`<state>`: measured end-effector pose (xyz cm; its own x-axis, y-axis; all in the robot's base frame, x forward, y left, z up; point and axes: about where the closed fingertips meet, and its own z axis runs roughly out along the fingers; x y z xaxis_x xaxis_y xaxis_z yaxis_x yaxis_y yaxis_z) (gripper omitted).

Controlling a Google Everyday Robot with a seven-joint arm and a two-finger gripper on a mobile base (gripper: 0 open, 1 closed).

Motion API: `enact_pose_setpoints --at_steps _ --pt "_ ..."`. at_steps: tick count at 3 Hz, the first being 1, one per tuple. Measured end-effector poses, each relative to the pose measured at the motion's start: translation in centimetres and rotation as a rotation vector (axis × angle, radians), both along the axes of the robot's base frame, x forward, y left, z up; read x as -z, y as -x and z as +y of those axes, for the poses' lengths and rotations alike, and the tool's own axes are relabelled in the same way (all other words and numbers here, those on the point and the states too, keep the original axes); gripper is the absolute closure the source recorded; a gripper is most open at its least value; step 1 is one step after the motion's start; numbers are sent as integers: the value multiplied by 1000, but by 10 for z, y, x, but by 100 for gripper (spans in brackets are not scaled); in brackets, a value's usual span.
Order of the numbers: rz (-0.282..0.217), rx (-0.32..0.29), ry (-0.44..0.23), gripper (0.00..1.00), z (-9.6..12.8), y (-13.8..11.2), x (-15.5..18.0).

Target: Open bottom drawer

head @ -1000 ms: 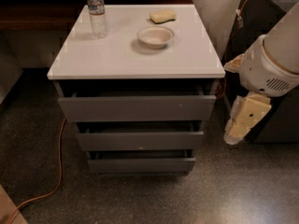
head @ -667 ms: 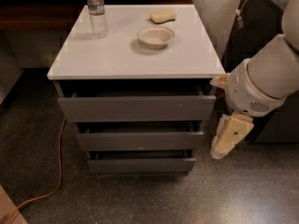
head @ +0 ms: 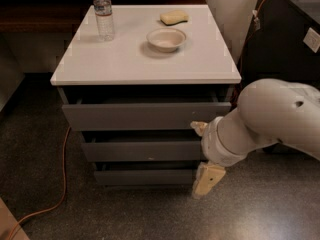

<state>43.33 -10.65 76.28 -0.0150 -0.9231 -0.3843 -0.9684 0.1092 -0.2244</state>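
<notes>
Gripper (head: 206, 181) low at right, just beside right end of bottom drawer (head: 145, 177), lowest tier under desk (head: 125, 59) top. Front's long axis left-right, lying leftward of gripper. Reach needed: leftward. Jaws apart or together: apart.

- No text, brand, number or sign is readable anywhere.
- The water bottle (head: 103, 11) on the table (head: 125, 64) has a label band, print illegible.
- The white tag (head: 312, 39) on the dark unit (head: 285, 39), right: unreadable.
- The hand (head: 206, 180), at the bottom drawer (head: 145, 177) right end, shows no markings.
</notes>
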Motion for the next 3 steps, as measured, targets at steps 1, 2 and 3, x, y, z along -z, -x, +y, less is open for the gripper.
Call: enact_pose_setpoints --at_steps 1,2,3 --pt "-3 -70 -9 0 32 8 43" --pt "-6 -113 -3 0 56 20 84" --pt "-6 -114 -3 0 56 20 84"
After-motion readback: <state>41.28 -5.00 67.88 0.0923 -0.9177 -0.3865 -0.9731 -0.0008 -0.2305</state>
